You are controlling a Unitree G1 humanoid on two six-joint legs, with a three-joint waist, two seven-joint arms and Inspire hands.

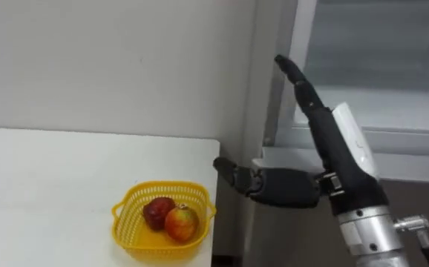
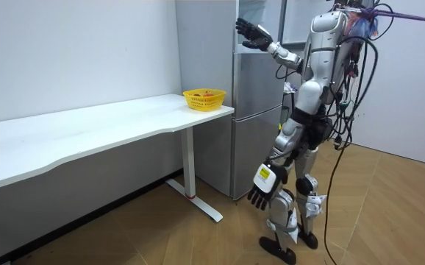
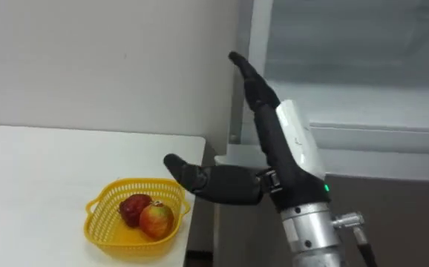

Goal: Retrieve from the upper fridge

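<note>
Plain white wall runs behind long white counter. Counter top bare along most of its length, front edge curving in gently toward room view's left. White leg with flat foot under its far end. Wood floor in light parquet pattern. Second pale wall at room view's right. Even, soft indoor light; faint shadow beneath counter.

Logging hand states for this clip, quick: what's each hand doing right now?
Left hand: open, relaxed, hanging low, holding nothing.
Right hand: open, fingers straight, raised at the fridge, holding nothing.
</note>
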